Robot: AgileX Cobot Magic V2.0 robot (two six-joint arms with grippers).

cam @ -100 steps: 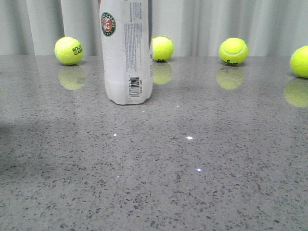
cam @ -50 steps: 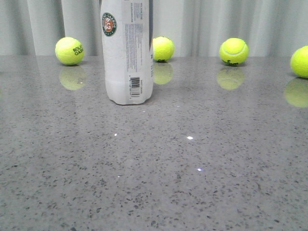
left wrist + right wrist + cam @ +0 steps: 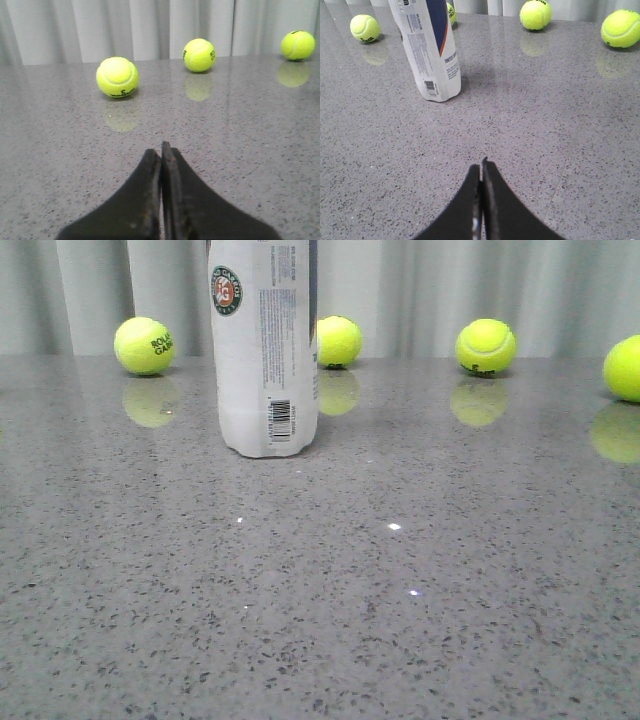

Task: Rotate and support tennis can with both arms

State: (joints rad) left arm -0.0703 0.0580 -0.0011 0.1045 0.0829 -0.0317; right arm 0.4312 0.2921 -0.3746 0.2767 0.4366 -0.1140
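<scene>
The tennis can [image 3: 264, 350] stands upright on the grey table [image 3: 400, 590], left of centre, white with a round green-orange emblem and a barcode facing me. In the right wrist view the can [image 3: 429, 50] shows its navy band and orange stripe, well ahead of my right gripper [image 3: 481, 167], which is shut and empty. My left gripper [image 3: 160, 150] is shut and empty over bare table; the can does not show in its view. Neither gripper shows in the front view.
Several yellow-green tennis balls lie along the table's far edge by the curtain: one [image 3: 144, 345] left of the can, one [image 3: 338, 341] just behind it, one [image 3: 485, 346] right, one [image 3: 625, 367] at the right edge. In the left wrist view the nearest ball [image 3: 117, 76] lies ahead of the gripper.
A dark shadow at the left of the table in the oldest frame has gone. The can and balls have not moved.
</scene>
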